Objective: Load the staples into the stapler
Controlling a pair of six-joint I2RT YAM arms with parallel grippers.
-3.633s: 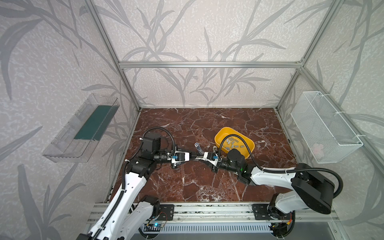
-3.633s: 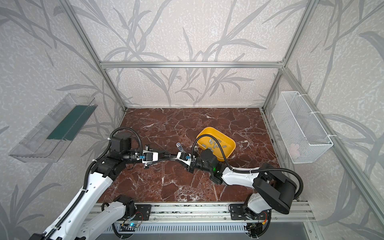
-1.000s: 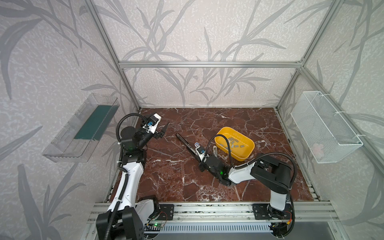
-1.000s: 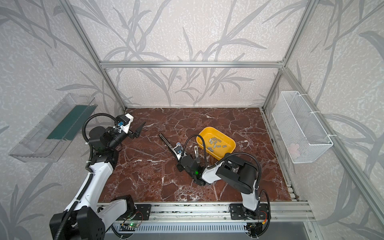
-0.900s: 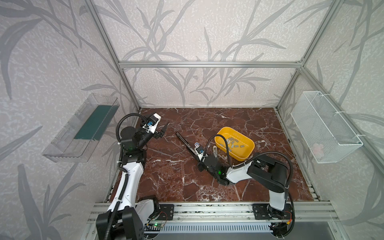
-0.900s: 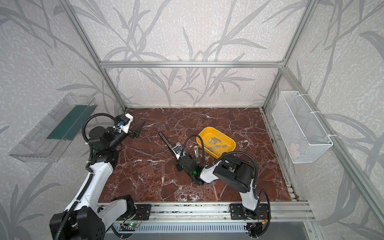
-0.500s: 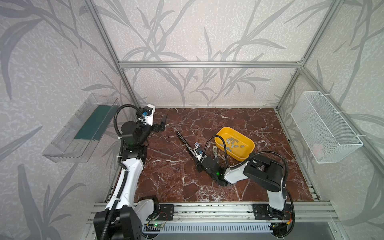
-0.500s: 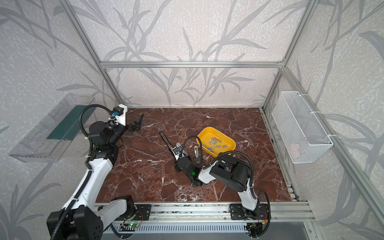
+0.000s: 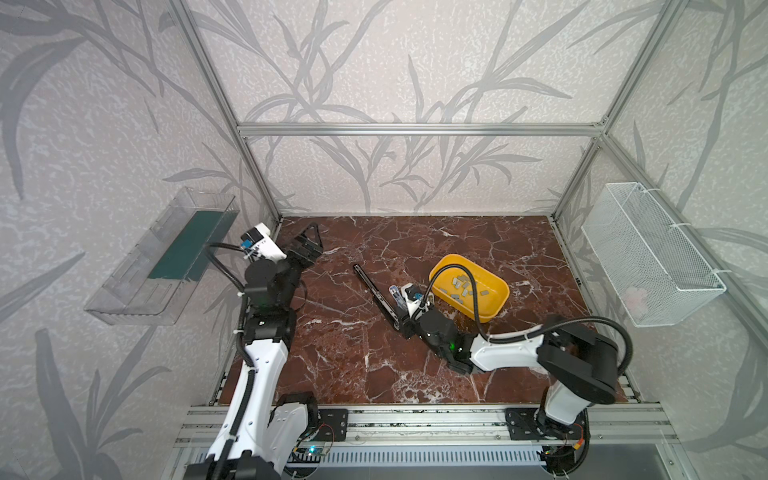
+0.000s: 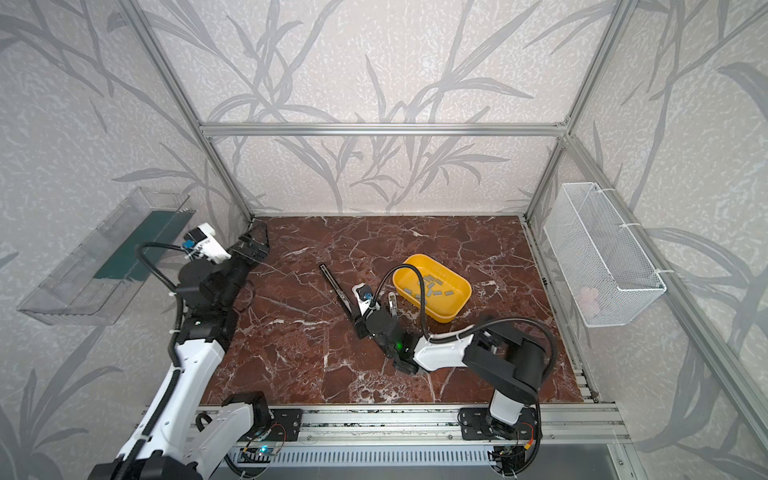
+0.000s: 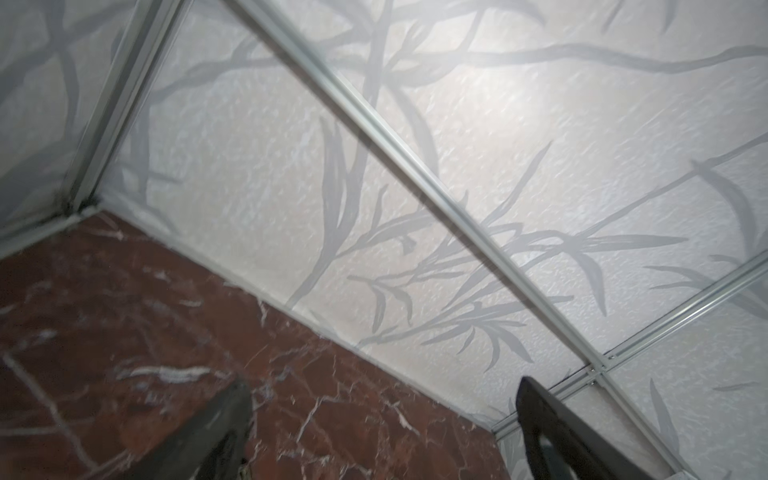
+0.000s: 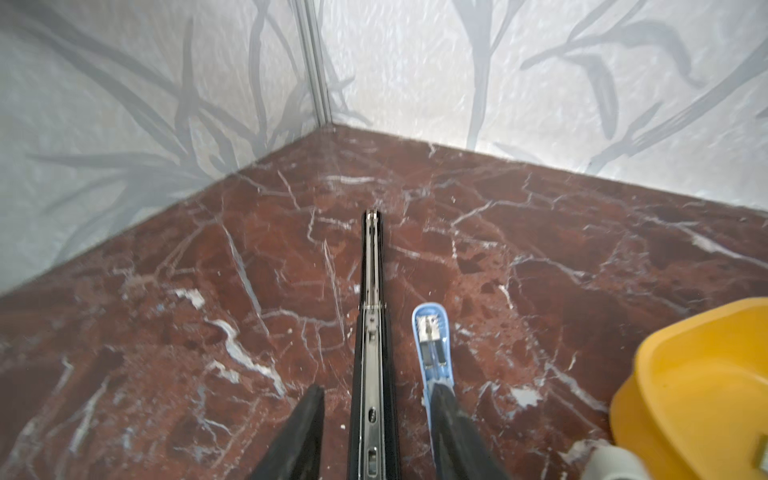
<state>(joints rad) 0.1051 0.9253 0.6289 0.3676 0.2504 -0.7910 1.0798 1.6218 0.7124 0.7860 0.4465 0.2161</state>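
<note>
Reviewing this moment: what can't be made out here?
- Stapler channel, loaded or not: blurred, right wrist view.
- Its hinge end: under the right gripper, both top views.
- Staples count: too small in top views; yellow tray cut off by edge.
- Pale item in wire basket: behind mesh.

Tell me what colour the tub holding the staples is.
Yellow; the tub shows best in a top view.

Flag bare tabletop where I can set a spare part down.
Free: the table's back strip behind the stapler and yellow tray; the front stretch between the left arm and right arm. Crowded: the middle, where the right gripper's jaws straddle the stapler beside the tray.
</note>
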